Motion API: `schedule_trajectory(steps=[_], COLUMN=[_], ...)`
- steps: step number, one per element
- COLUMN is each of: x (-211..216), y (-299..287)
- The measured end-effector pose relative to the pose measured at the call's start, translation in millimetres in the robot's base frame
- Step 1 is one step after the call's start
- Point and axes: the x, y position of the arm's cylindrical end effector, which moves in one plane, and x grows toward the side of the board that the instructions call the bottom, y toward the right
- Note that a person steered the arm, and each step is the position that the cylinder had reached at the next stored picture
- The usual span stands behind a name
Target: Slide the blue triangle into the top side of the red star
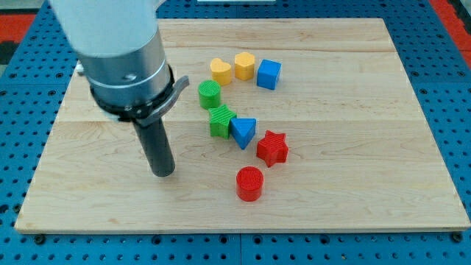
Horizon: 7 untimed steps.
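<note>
My tip (163, 173) rests on the board (353, 191), well left of the blocks; it is a bare rod with no jaws, holding nothing. The blue triangle (243, 132) touches the green block (221, 121), just up-left of the red star (272, 148).

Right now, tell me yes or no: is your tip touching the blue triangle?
No. My tip rests on bare wood well to the view's left of the blue triangle, which sits beside the green block.

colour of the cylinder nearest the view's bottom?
Red cylinder, below the red star; clearest in the camera view.
</note>
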Motion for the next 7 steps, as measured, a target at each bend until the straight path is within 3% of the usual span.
schedule_trajectory(steps=[7], x=[-37.5], y=[50.3])
